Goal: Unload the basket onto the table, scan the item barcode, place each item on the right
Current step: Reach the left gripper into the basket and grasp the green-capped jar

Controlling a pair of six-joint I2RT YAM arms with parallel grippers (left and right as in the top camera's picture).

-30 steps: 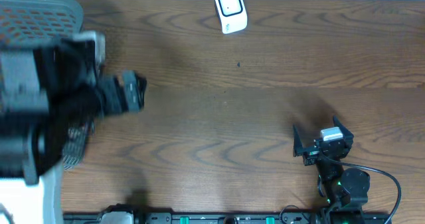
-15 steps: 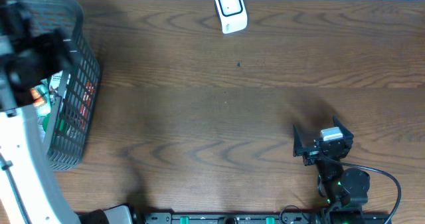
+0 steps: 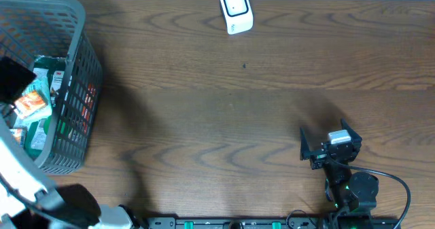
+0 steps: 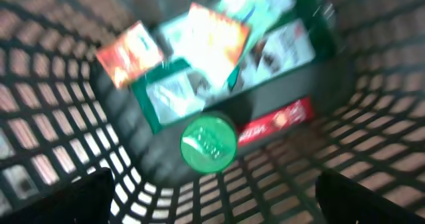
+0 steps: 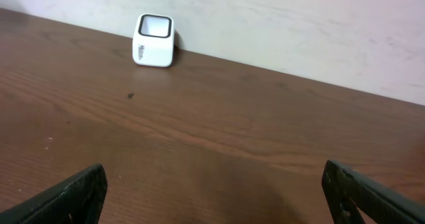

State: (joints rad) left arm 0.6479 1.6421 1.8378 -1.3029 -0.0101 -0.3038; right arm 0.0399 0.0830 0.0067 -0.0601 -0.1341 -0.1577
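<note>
- Hovering my left tool (image 4: 212,201) over the basket (image 3: 76,73), fingers (image 4: 56,199) spread wide, pinching nothing.
- Straight below it sits a green cap (image 4: 208,143); a red pack (image 4: 279,117) lies beside, long axis roughly finger to finger; packets (image 4: 209,41) beyond.
- My right tool (image 5: 222,194), likewise spread and empty, rests well across the table (image 3: 224,107), so the left is nearer.
- The scanner (image 3: 236,10) stands at the far edge, well apart from the basket.
</note>
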